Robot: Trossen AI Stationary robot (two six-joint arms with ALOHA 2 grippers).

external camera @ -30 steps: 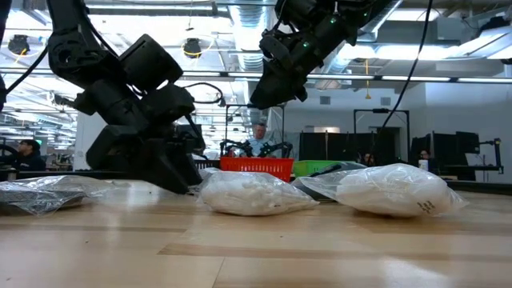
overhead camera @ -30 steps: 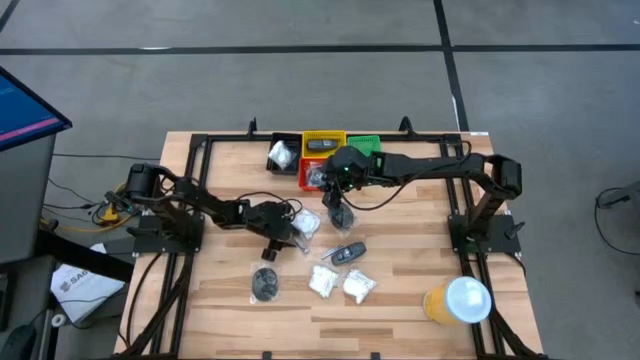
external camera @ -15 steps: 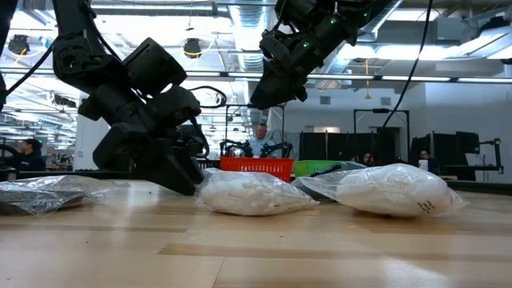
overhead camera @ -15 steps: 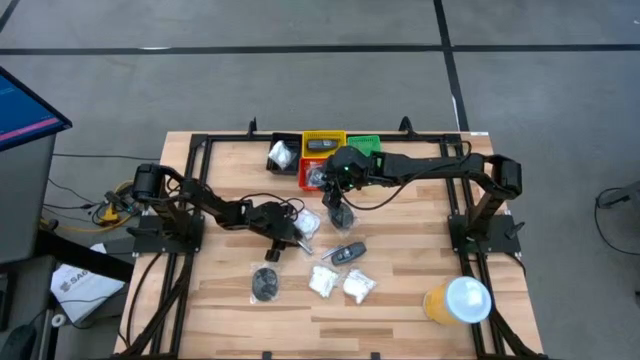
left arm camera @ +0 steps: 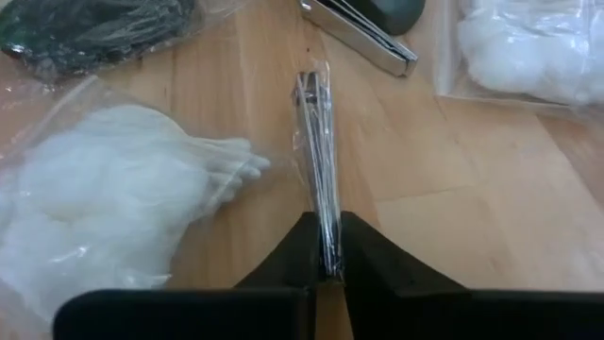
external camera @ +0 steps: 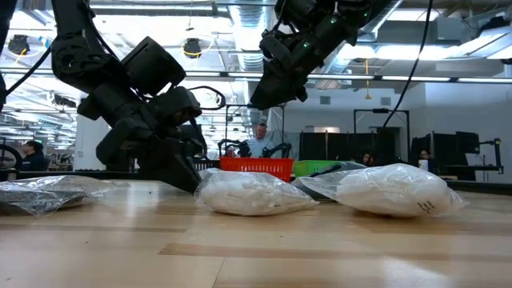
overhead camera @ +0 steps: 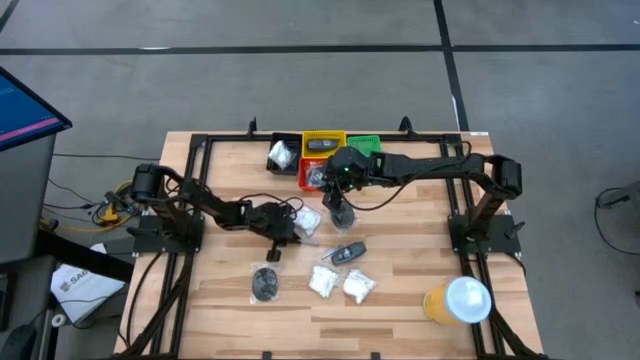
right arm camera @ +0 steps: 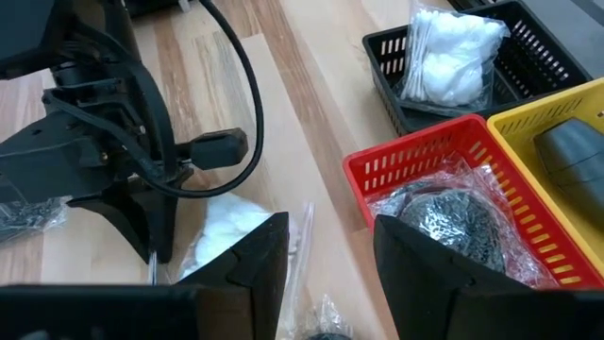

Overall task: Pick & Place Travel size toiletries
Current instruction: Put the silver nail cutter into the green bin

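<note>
Here, from largest to smallest:

1. Table (overhead camera: 400, 310): wooden top carrying the loose toiletries; the bins sit at its far edge.
2. Right gripper (overhead camera: 340, 205): hovers just in front of the red bin (right arm camera: 415, 170), fingers parted, holding nothing.
3. Left gripper (left arm camera: 323, 247): down at the table near its middle, fingers pressed together on one end of the silvery tube.
4. White packet (left arm camera: 113, 212): touching the tube's wrapper; soft, crinkly, likely light and easy to nudge.
5. Silvery tube (left arm camera: 316, 142): thin, stiff, sleeved in clear film; probably slippery, so an end pinch may let it swing. A grip nearer the middle seems safer.
</note>
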